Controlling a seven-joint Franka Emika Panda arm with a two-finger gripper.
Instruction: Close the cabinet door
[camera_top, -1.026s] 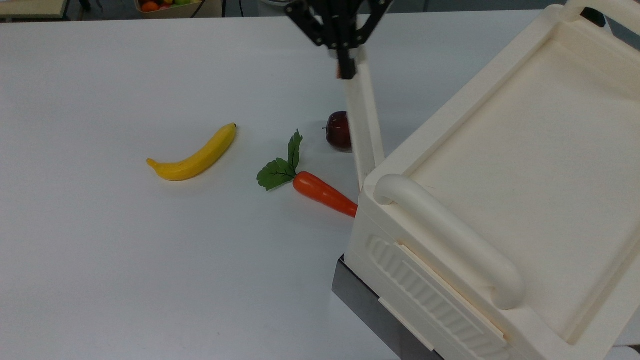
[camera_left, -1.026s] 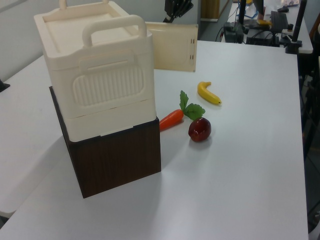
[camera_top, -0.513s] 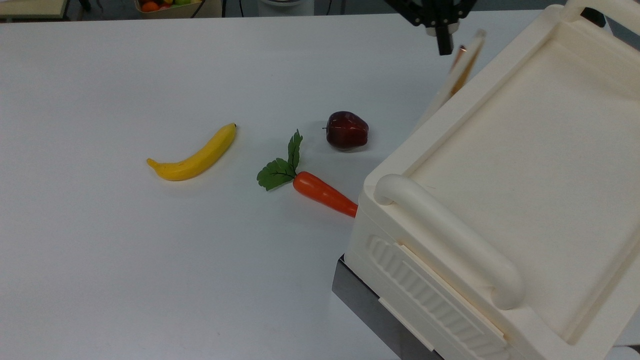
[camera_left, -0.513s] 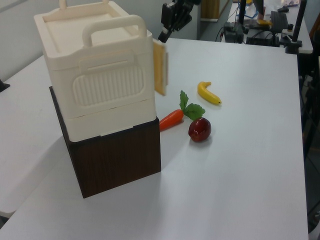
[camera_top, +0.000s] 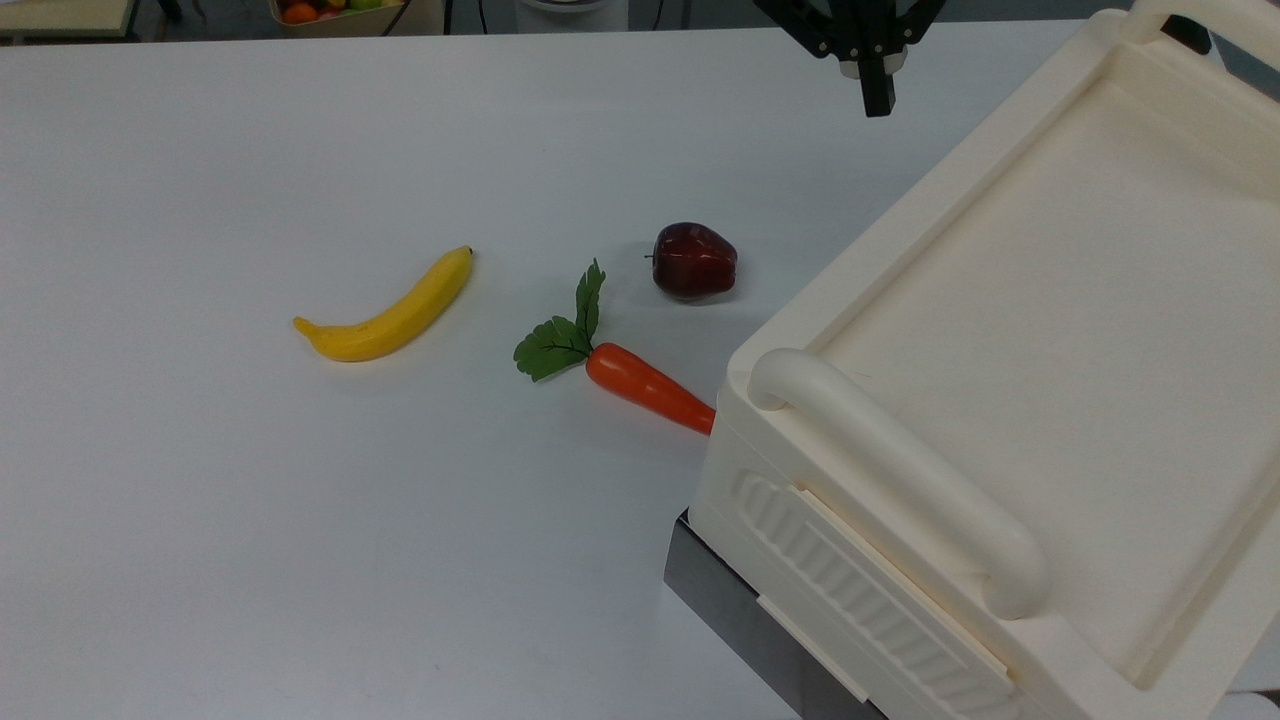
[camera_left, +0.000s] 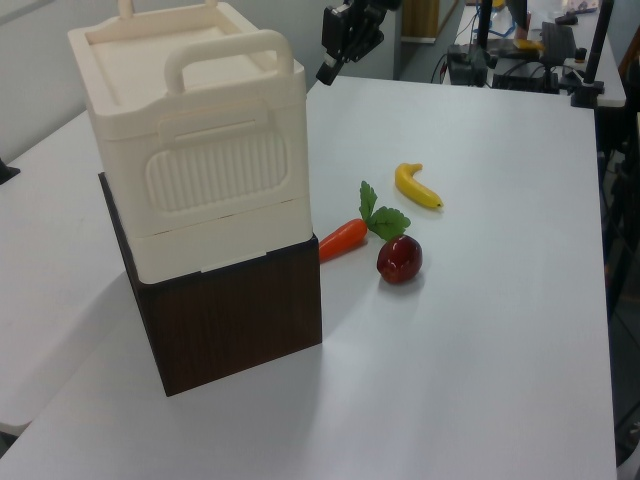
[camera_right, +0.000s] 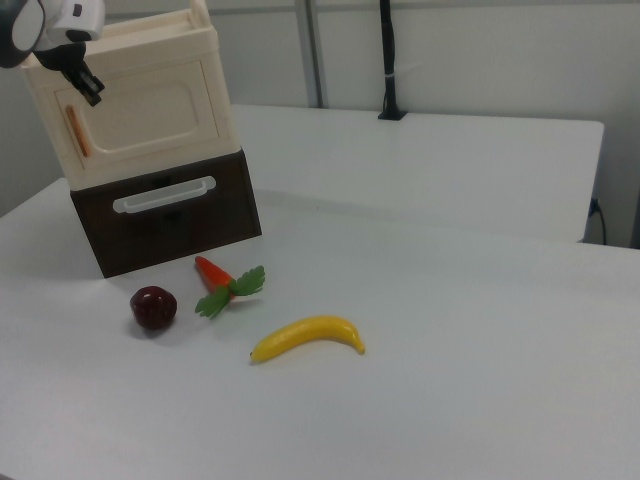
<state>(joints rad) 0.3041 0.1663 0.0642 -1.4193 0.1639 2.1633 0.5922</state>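
A: Where does the cabinet door (camera_right: 143, 112) stand?

B: In the right view it lies flush in the front face of the cabinet (camera_top: 1040, 330), above the dark base with its drawer (camera_right: 165, 195). Its copper strip handle (camera_right: 76, 131) sits at the right view's left end of the panel. No gap shows along its edges. In the top view and the left view, no panel projects from the cabinet's side.

A: And the gripper (camera_right: 88, 87)?

B: It hovers just beside the handle end of the door in the right view, apart from the panel. In the top view it hangs over the table (camera_top: 300, 520), near the cabinet's far corner. It holds nothing; the fingers are shut.

A: Which step is in hand?

B: The closing step appears complete. The next move likely calls for a clear retreat from the cabinet, without touching the handle. The apple (camera_top: 693, 261), carrot (camera_top: 648, 387) and banana (camera_top: 388, 310) lie well apart from the gripper.
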